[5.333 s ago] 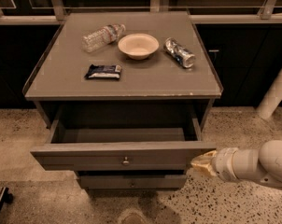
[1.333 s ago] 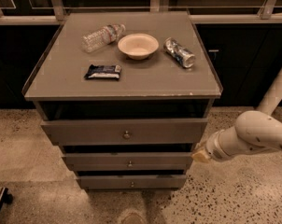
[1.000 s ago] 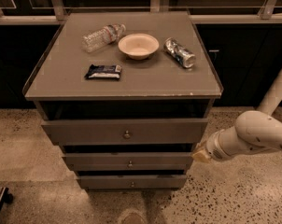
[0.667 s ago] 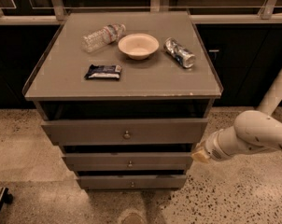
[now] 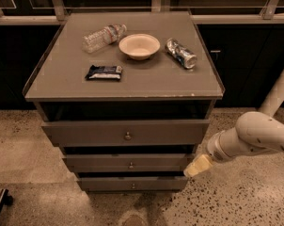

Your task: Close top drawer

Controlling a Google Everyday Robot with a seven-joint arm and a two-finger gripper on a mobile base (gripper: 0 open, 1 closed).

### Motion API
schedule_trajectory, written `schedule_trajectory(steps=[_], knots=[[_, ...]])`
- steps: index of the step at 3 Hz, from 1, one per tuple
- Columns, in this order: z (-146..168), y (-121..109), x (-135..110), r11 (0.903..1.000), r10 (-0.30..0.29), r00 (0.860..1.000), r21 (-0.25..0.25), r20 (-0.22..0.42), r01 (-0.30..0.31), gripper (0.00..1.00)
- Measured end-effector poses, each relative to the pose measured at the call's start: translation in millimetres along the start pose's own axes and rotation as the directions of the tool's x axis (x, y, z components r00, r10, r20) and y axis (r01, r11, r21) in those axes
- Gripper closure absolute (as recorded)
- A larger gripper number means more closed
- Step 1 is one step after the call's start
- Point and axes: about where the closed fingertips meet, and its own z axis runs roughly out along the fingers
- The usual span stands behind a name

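Observation:
The top drawer [image 5: 125, 132] is the widest grey-brown front with a small round metal knob [image 5: 127, 136] at its centre. It sits pushed in under the cabinet top, its front near flush with a dark gap above it. My gripper [image 5: 197, 166] is at the cabinet's lower right, by the right end of the middle drawer [image 5: 130, 163], below and to the right of the top drawer. It holds nothing that I can see.
On the cabinet top [image 5: 62, 79] lie a clear plastic bottle [image 5: 102, 36], a white bowl [image 5: 139, 46], a crushed can [image 5: 181, 53] and a dark snack packet [image 5: 104, 72]. The bottom drawer [image 5: 132, 184] is below. Speckled floor surrounds the cabinet; a white pole [image 5: 279, 91] stands at right.
The top drawer, pulled far out 5.3 s ago, is now pushed in. My gripper moved from its right front corner and has opened over the last second.

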Motion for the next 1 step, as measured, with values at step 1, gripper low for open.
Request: schedule_trajectory(steps=[1], knots=[[0.0,0.0,0.0,1.0,0.0,1.0,0.0,0.0,0.0,0.0]])
